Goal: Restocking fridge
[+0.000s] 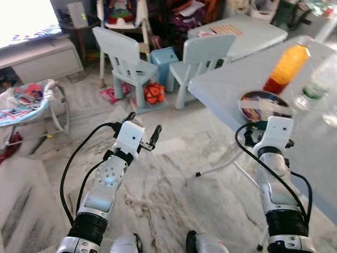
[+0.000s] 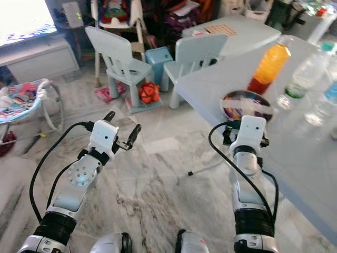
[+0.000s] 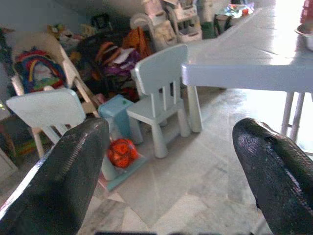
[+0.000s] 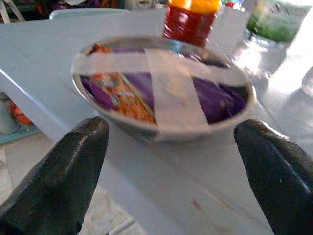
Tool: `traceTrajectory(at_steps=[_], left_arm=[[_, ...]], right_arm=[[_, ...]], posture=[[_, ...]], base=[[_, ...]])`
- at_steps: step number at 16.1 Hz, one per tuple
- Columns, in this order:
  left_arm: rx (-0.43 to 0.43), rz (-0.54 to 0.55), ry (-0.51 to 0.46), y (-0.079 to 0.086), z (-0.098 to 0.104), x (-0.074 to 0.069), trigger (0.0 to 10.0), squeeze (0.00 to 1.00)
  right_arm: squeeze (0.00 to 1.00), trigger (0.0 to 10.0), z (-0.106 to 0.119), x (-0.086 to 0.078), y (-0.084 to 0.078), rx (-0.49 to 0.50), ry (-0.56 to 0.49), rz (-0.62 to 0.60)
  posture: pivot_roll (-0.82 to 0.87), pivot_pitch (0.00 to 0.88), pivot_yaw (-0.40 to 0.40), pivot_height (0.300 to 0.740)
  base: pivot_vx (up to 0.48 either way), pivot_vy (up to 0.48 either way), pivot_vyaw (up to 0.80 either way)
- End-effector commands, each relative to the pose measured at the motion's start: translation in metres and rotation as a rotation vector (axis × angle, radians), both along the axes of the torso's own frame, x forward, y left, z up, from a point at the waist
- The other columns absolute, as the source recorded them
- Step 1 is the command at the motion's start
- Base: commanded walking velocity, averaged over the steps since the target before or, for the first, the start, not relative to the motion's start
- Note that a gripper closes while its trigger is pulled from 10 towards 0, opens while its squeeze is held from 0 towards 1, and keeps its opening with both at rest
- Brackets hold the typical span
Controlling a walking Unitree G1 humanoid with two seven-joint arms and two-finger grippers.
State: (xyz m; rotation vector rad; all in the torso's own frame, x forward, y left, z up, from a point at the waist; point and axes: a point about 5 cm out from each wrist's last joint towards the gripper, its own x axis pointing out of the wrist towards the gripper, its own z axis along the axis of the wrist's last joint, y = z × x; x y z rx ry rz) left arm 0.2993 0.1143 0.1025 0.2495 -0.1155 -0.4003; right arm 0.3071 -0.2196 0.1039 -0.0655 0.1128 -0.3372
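Both silver arms reach forward from the body, elbows bent and forearms rising. The left hand (image 1: pixel 142 129) is raised in the open, its two black fingers (image 3: pixel 68 171) spread wide with nothing between them. The right hand (image 4: pixel 171 171) is held further forward and a little higher, its white wrist upright, and its fingers (image 4: pixel 58 171) are likewise parted wide, gripping nothing.

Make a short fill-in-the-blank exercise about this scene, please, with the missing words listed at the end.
1. The right pincer is open and faces a bowl sealed with strips of ____.
2. Behind the bowl stands a bottle of ____ drink.
3. The bowl rests on the grey ____.
4. Between the two small chairs, an orange ____ lies on the floor.

Missing words: tape; orange; table; ball
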Motion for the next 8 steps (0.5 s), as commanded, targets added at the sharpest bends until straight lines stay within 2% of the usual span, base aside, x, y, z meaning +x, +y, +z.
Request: traceTrajectory(at_steps=[1, 2, 3, 5, 8], left_arm=[[-0.009, -0.012, 0.002, 0.000, 0.003, -0.001, 10.0, 0.00], [-0.010, -0.014, 0.002, -0.001, 0.003, -0.001, 10.0, 0.00], [-0.011, -0.018, -0.005, -0.001, 0.004, -0.002, 10.0, 0.00], [-0.007, -0.022, -0.011, 0.001, 0.004, -0.003, 10.0, 0.00], [-0.016, -0.025, -0.003, 0.001, 0.004, -0.003, 10.0, 0.00]], right_arm=[[0.00, 10.0, 0.006, 0.005, 0.000, 0.017, -0.026, -0.013], [0.00, 10.0, 0.006, 0.005, 0.000, 0.026, -0.026, -0.016], [0.00, 10.0, 0.008, 0.006, 0.001, 0.009, -0.029, -0.010], [0.00, 10.0, 0.015, 0.005, 0.005, -0.057, -0.068, 0.030], [0.00, 10.0, 0.017, 0.002, 0.011, -0.059, -0.080, 0.047]], posture=[[0.04, 0.119, 0.006, 0.740], [0.04, 0.120, 0.006, 0.740], [0.04, 0.120, 0.006, 0.740], [0.04, 0.122, 0.006, 0.740], [0.04, 0.125, 0.004, 0.740]], base=[[0.000, 0.000, 0.00], [0.000, 0.000, 0.00], [0.000, 0.000, -0.80], [0.304, 0.373, -0.80], [0.311, 0.366, -0.80]])
